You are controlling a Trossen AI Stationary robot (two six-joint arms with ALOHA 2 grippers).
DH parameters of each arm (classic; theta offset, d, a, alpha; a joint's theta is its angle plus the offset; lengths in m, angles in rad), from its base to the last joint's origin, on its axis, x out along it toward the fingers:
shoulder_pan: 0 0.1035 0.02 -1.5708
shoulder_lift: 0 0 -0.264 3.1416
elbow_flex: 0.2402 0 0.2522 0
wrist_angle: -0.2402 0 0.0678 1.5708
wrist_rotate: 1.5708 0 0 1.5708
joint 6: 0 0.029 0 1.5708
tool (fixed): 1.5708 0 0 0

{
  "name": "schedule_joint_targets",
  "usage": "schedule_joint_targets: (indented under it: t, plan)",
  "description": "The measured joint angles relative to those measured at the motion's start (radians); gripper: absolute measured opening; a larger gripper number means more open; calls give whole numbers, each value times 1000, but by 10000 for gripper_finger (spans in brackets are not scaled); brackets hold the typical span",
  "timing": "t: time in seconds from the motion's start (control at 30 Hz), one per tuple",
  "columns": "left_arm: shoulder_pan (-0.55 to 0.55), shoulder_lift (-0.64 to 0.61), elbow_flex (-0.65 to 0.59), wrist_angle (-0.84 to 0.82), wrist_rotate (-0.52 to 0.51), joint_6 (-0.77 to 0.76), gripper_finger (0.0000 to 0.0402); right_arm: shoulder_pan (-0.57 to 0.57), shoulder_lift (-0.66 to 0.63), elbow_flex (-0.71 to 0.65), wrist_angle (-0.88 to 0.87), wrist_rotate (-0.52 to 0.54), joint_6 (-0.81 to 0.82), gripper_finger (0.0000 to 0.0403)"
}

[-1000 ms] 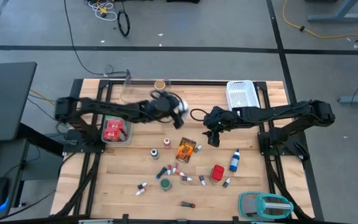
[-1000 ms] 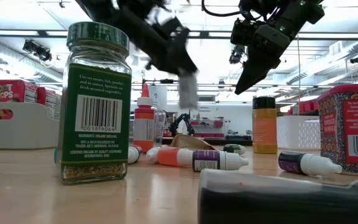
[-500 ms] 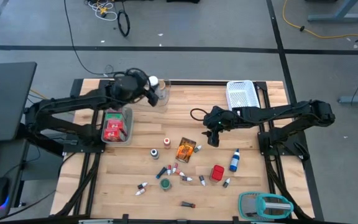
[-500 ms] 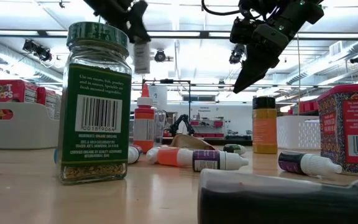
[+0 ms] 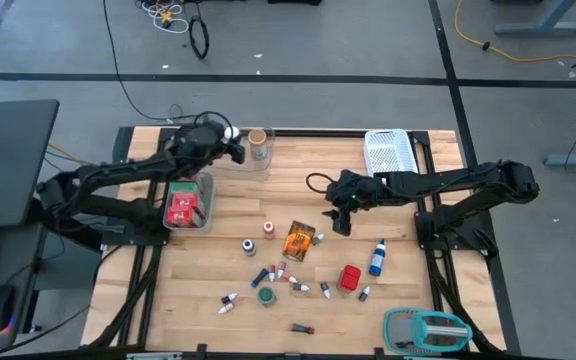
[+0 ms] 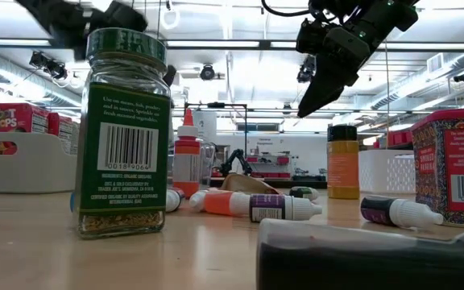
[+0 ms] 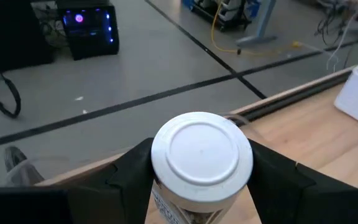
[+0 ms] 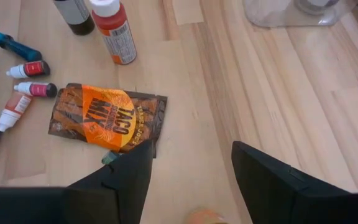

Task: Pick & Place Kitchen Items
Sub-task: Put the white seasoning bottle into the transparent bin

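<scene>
From above, two arms are being shown over the wooden table (image 5: 208, 260). A white-lidded jar (image 5: 230, 134) is being gripped by the left gripper (image 5: 226, 142) near the far edge, beside the clear tray (image 5: 260, 160). Two red boxes are being held in the grey bin (image 5: 204, 218). The right gripper (image 5: 345, 222) is being held wide and empty.

Low down, one green-lidded jar (image 6: 125, 133) is being shown.

In the right wrist view, one orange packet (image 8: 107, 118) is being shown.
</scene>
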Motion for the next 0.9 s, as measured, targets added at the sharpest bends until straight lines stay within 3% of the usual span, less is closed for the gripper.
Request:
schedule_joint_targets:
  t: [0.27,0.67,0.9]
  plan:
    - [138,54,-135,174,88,-15,223,0,0,0,26,0,-30,230]
    - [250,263,-124,271,99,31,229,0,0,0,96,1,-108,230]
    - [259,292,-123,313,98,116,232,0,0,0,96,1,-132,230]
